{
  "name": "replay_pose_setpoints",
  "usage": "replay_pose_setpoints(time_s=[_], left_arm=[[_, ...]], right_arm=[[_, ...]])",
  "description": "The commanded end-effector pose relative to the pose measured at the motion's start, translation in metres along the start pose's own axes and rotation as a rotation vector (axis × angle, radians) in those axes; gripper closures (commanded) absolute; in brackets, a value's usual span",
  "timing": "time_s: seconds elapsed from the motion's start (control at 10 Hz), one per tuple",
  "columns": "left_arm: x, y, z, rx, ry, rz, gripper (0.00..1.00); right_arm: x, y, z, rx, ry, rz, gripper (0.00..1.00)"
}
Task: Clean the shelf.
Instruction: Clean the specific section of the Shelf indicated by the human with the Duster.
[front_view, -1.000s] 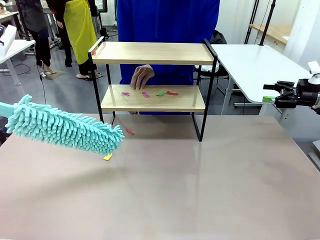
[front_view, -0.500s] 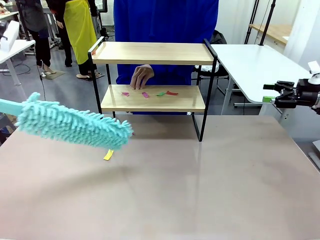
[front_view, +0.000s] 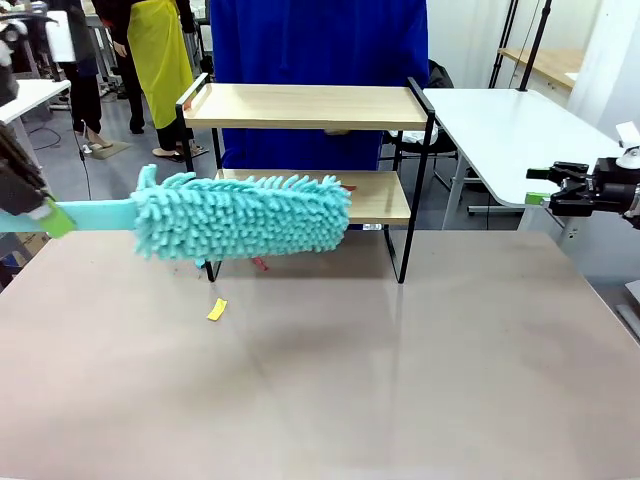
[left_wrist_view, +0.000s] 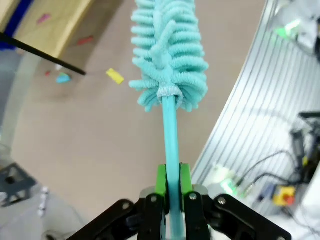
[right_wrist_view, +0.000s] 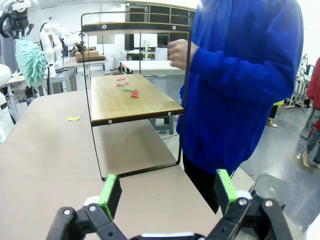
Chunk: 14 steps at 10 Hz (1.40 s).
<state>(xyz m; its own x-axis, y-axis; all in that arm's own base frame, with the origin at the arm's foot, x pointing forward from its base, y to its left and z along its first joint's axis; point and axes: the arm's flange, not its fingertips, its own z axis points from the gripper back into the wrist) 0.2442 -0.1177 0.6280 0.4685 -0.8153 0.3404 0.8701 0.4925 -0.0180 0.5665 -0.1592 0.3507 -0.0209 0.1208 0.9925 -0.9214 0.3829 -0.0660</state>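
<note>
The shelf (front_view: 305, 106) stands at the table's far side, with several coloured paper scraps (right_wrist_view: 128, 89) on its lower board. My left gripper (front_view: 52, 218) at the left edge is shut on the handle of a teal fluffy duster (front_view: 242, 216), whose head hangs level in front of the lower board and hides most of it. From the left wrist, the pads (left_wrist_view: 161, 181) clamp the thin handle of the duster (left_wrist_view: 170, 55). My right gripper (front_view: 532, 186) hovers open off the table's right side, and its fingers (right_wrist_view: 110, 192) hold nothing.
A person in a blue coat (right_wrist_view: 245, 85) stands behind the shelf with a hand (right_wrist_view: 180, 52) raised near the top board. A yellow scrap (front_view: 217, 309) and a red scrap (front_view: 259, 264) lie on the table before the shelf. A white table (front_view: 510, 125) stands to the right.
The duster has swung up and to the right, from low over the table's left to in front of the shelf's lower board. The person's hand has left the lower board.
</note>
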Motion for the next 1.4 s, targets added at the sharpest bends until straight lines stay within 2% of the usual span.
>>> replay_pose_setpoints(time_s=[0.0, 0.1, 0.2, 0.3, 0.4, 0.6, 0.7, 0.8, 0.9, 1.1, 1.2, 1.3], left_arm=[[0.025, -0.025, -0.015, -0.013, -0.034, 0.101, 0.87], [0.041, -0.040, -0.022, -0.020, -0.043, 0.166, 0.87], [0.056, -0.050, -0.031, 0.051, -0.064, 0.219, 0.87], [0.077, -0.057, -0.045, 0.023, -0.105, 0.268, 0.87], [0.095, -0.065, -0.060, 0.090, -0.102, 0.332, 0.87], [0.128, -0.075, -0.081, 0.107, -0.162, 0.407, 0.87], [0.138, -0.077, -0.092, 0.105, -0.149, 0.445, 0.87], [0.136, -0.071, -0.084, 0.053, -0.056, 0.432, 0.87], [0.127, -0.078, -0.089, 0.091, -0.141, 0.400, 0.87], [0.127, -0.078, -0.089, 0.091, -0.141, 0.400, 0.87], [0.136, -0.076, -0.097, 0.072, -0.116, 0.416, 0.87], [0.153, -0.085, -0.105, 0.102, -0.141, 0.459, 0.87]], right_arm=[[0.005, 0.000, -0.001, -0.001, 0.007, -0.015, 0.00], [0.005, 0.000, -0.001, -0.001, 0.007, -0.015, 0.00], [0.005, 0.000, -0.001, -0.001, 0.007, -0.015, 0.00], [0.005, 0.000, -0.001, -0.001, 0.007, -0.015, 0.00], [0.005, 0.000, -0.001, -0.001, 0.007, -0.015, 0.00], [0.005, 0.000, -0.001, -0.001, 0.007, -0.015, 0.00], [0.005, 0.000, -0.001, -0.001, 0.007, -0.015, 0.00], [0.005, 0.000, -0.001, -0.001, 0.007, -0.015, 0.00], [0.005, 0.000, -0.001, -0.001, 0.007, -0.015, 0.00], [0.005, 0.000, -0.001, -0.001, 0.007, -0.015, 0.00], [0.005, 0.000, -0.001, -0.001, 0.007, -0.015, 0.00], [0.005, 0.000, -0.001, -0.001, 0.007, -0.015, 0.00]])
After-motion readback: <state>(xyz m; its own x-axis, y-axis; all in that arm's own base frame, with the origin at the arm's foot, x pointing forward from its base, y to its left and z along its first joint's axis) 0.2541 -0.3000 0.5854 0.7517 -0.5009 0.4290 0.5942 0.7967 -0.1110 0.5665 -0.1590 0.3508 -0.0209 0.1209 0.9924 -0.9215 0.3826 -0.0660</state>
